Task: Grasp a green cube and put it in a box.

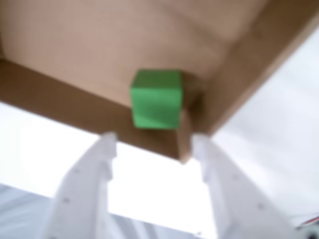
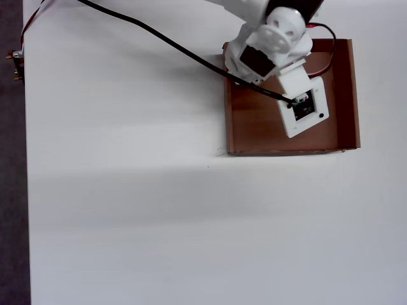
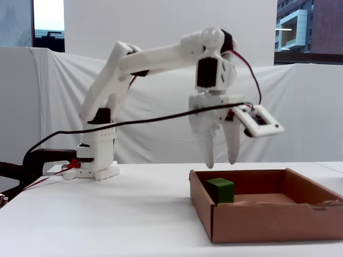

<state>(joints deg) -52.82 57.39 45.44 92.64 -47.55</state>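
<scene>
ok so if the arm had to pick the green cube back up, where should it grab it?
Probably from above, closing on two opposite flat sides of the green cube. It sits in a corner of the box, so the low walls likely block a sideways approach.

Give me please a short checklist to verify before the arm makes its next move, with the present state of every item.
1. Green cube lies inside the box: ok, it rests on the floor in a corner in the wrist view.
2. Gripper has released the cube: ok, its fingers hang open and empty above it.
3. Fingertips are above the box walls: ok in the fixed view.
4. Cube sits flat: ok.
5. Black cable is free of the box: cannot tell, it passes over one corner in the overhead view.
6. Nothing else lies in the box: cannot tell, the arm hides part of the floor.
</scene>
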